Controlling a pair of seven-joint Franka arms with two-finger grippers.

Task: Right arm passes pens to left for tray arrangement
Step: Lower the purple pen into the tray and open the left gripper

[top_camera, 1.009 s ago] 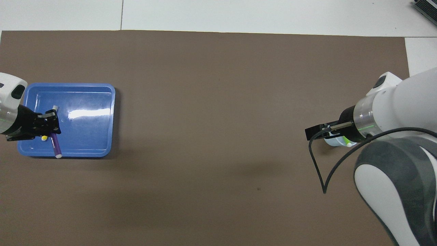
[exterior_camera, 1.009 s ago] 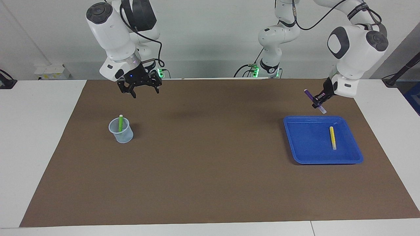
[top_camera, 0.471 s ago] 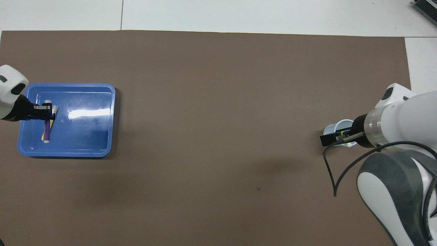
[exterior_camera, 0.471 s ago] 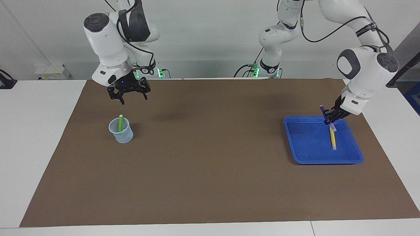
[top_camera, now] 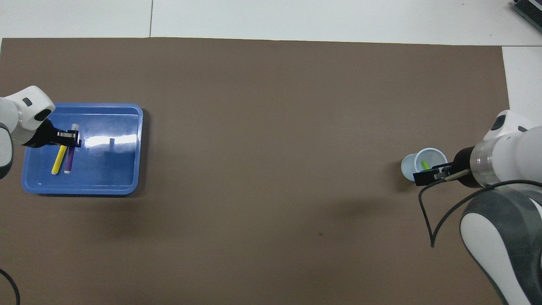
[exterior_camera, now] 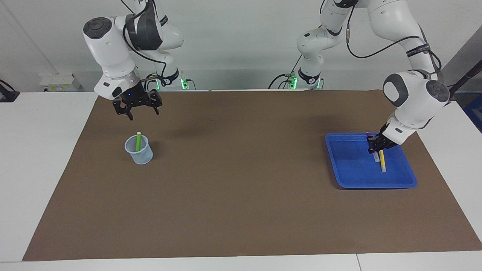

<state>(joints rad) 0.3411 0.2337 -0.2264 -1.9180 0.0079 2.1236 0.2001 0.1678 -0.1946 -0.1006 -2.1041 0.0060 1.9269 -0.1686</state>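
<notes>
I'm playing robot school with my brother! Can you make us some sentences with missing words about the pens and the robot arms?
1. The left tool is shut on the ____ pen.
2. The yellow pen lies in the blue ____.
3. The green pen stands in the pale ____.
4. The right tool, over the brown mat near the green pen, is ____.

Missing words: purple; tray; cup; open

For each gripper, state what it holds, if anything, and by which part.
The left gripper holds the purple pen near its upper end, over the tray. The right gripper holds nothing.
</notes>
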